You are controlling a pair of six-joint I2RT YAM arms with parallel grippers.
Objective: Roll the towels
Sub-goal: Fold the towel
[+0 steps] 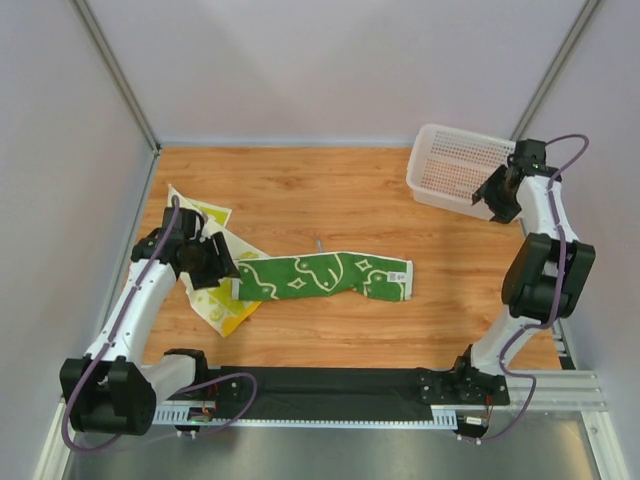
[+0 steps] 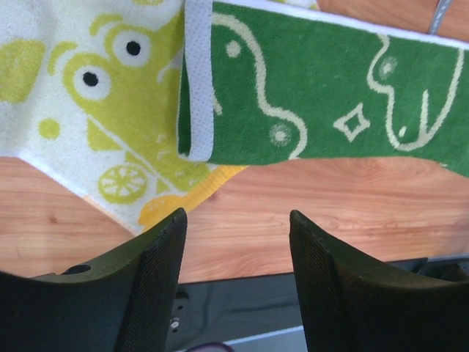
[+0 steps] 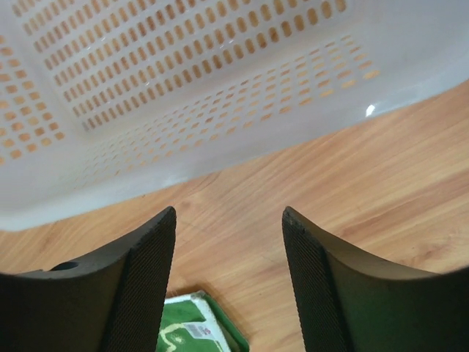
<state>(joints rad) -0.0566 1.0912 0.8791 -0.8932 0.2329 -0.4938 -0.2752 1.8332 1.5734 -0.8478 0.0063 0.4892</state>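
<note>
Two towels lie unrolled on the tabletop (image 1: 330, 195). Green towel (image 1: 325, 277) is stretched flat left-to-right near centre, white line drawings facing up. Its left end laps over the cream-yellow towel (image 1: 205, 215), which is spread at the left side, partly hidden under the left arm. In the left wrist view, the green towel's left hem is turned back on itself in a narrow fold where it sits on the cream-yellow one. Left jaws stand apart, nothing between them, by that overlap. Right jaws are parted too, holding nothing, at the far right over bare wood just beside the wall of the white basket (image 1: 455, 168). Basket is apart from both towels.
</note>
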